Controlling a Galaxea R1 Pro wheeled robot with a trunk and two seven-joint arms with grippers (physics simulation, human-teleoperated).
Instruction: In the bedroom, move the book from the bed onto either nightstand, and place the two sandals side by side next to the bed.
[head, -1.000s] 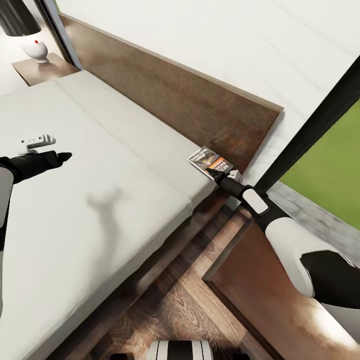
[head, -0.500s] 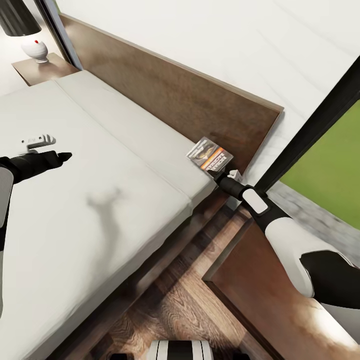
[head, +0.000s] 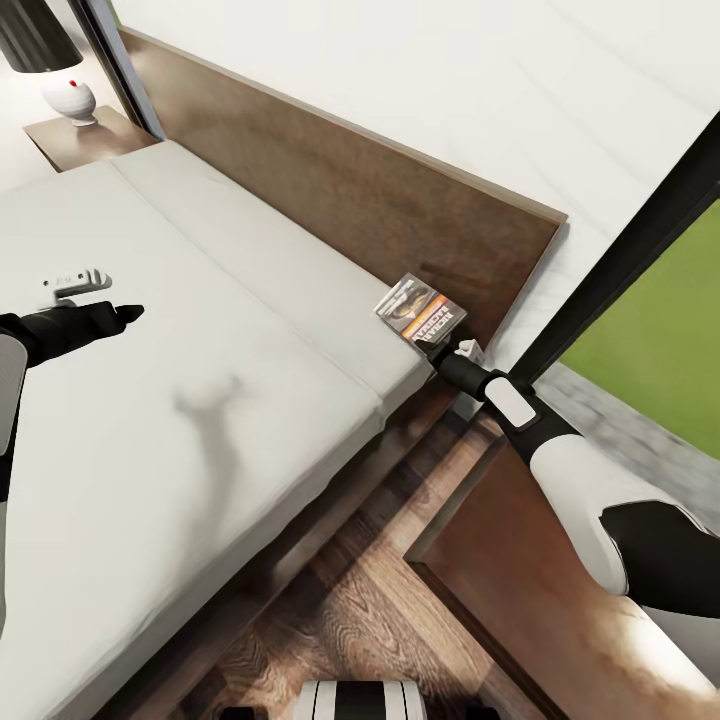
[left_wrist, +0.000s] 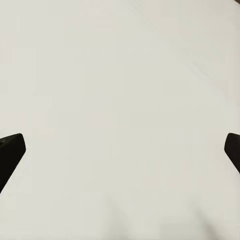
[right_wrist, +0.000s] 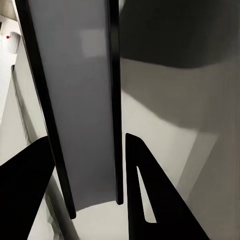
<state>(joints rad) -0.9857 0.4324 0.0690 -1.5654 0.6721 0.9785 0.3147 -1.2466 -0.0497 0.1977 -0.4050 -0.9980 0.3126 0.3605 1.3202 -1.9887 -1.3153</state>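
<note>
The book, a thick hardcover with orange and black print, is tilted up at the corner of the bed by the headboard. My right gripper is shut on its near edge. In the right wrist view the book stands edge-on between the two dark fingers. My left gripper hovers open over the pale mattress, and in its wrist view the fingertips stand wide apart above the bare mattress. One nightstand lies just below my right arm. The sandals are out of view.
A second nightstand with a white-based lamp stands at the far end of the headboard. A dark window frame runs diagonally behind my right arm. A strip of wood floor lies between bed and near nightstand.
The book has risen and tilted up off the mattress corner in my right gripper. The left arm has not moved.
</note>
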